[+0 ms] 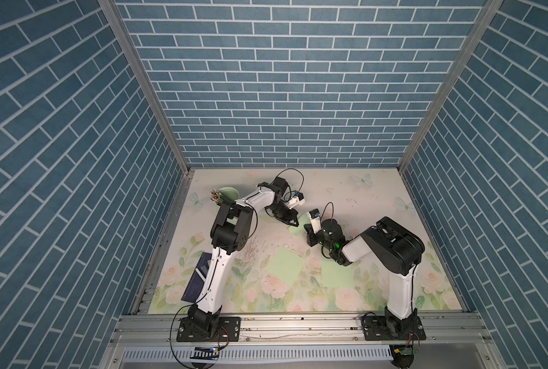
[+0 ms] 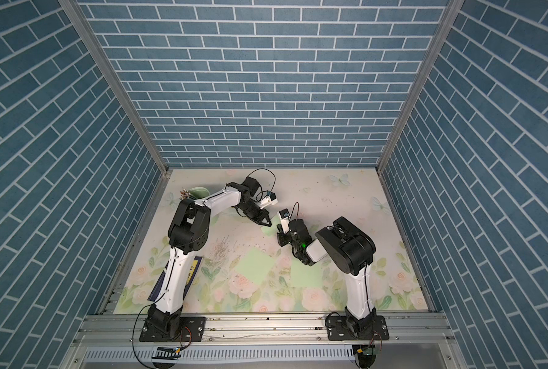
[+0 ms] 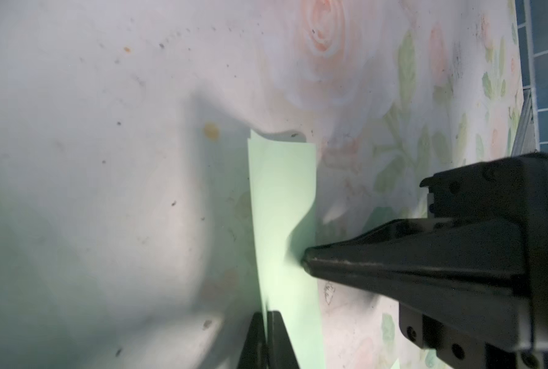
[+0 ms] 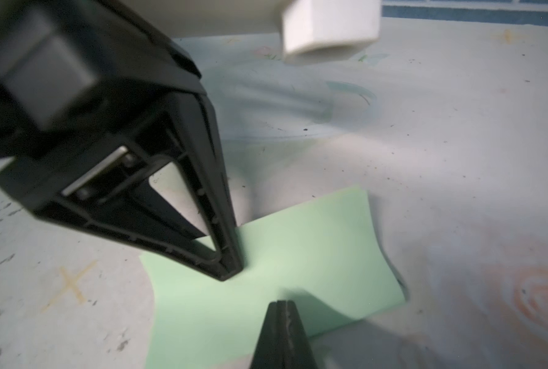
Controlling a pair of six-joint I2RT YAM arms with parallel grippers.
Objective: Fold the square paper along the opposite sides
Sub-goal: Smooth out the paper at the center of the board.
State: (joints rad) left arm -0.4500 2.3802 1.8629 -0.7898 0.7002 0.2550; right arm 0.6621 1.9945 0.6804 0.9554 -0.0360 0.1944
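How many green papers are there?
3: a folded paper between both grippers, a flat paper mid-table, and a paper beside the right arm. More may hide under the arms.

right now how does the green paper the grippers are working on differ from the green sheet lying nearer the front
The folded paper is doubled over with its end curling up, and both the left gripper and right gripper are shut at it. The flat sheet lies unfolded as a full square, untouched. Both are the same pale green and rest on the floral mat.
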